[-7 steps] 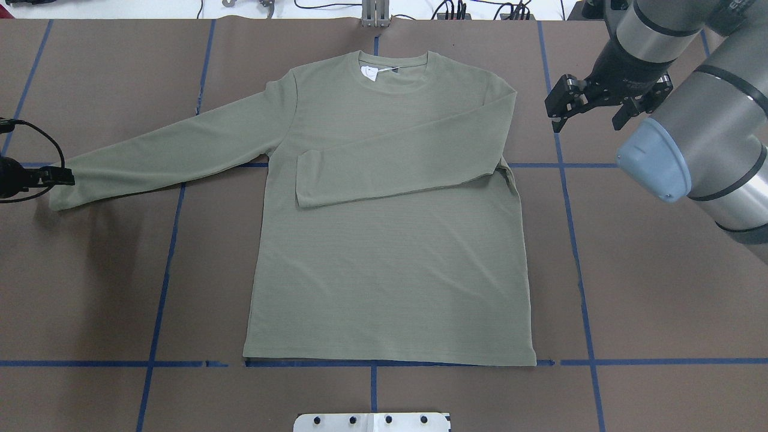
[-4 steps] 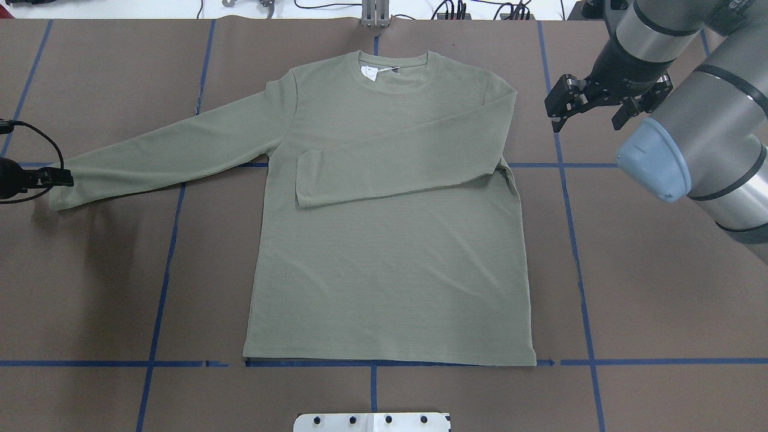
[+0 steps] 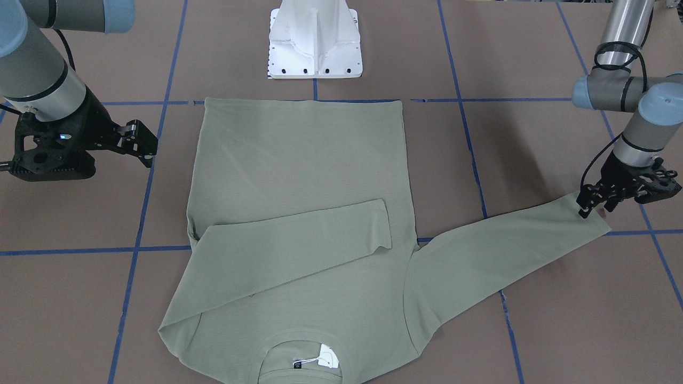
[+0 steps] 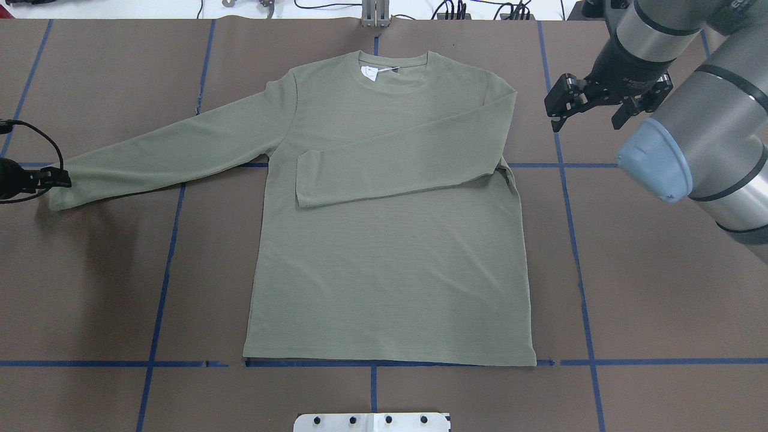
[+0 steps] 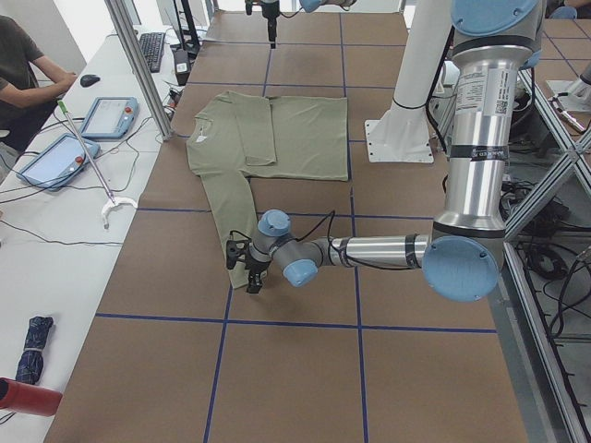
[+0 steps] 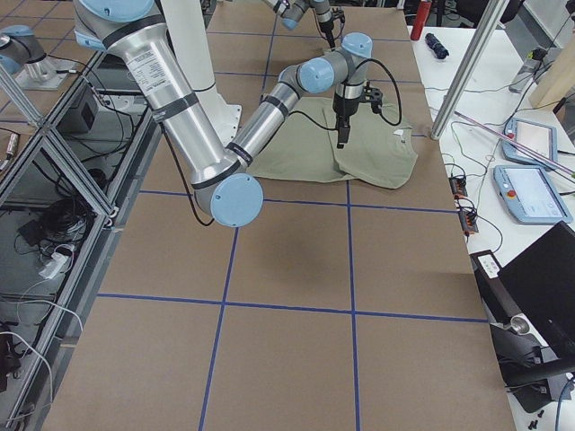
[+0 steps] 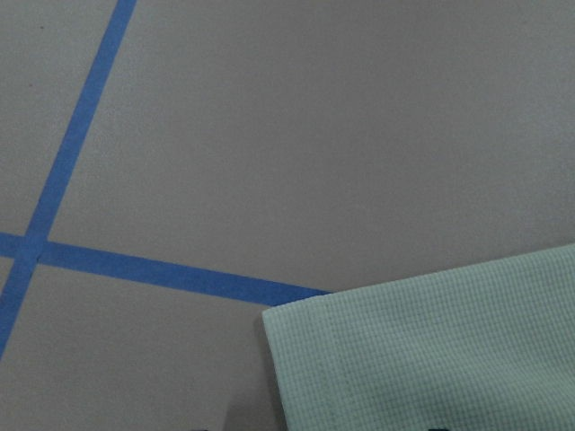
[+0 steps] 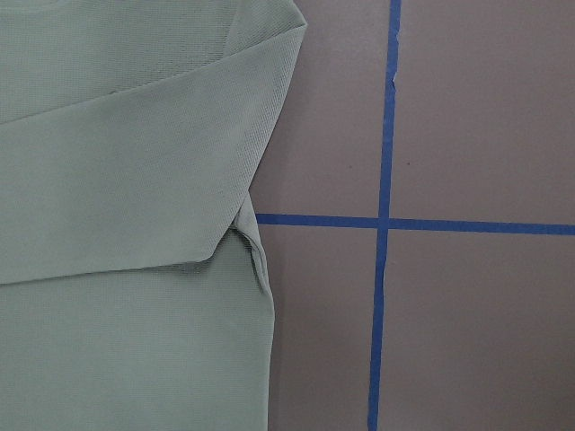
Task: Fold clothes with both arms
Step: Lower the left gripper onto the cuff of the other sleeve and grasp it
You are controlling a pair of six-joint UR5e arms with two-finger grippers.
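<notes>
The sage-green long-sleeved shirt (image 4: pixel 390 258) lies flat on the brown table, collar away from me. One sleeve (image 4: pixel 396 162) is folded across the chest. The other sleeve (image 4: pixel 162 150) stretches out to the left. My left gripper (image 4: pixel 58 178) points down at that sleeve's cuff (image 3: pixel 592 224), low over its edge. It looks open, with no cloth lifted. The left wrist view shows the cuff corner (image 7: pixel 431 359) flat on the table. My right gripper (image 4: pixel 591 111) is open and empty, hovering to the right of the shirt's shoulder, apart from the cloth (image 8: pixel 117 224).
Blue tape lines (image 4: pixel 576 240) grid the brown table. The white pedestal base (image 3: pixel 315 40) stands at the hem side. A side table with tablets (image 5: pixel 106 115) and a seated person (image 5: pixel 23 65) lies beyond the collar side.
My left gripper has stayed in place at the cuff. My right gripper has stayed in place. The shirt has not moved.
</notes>
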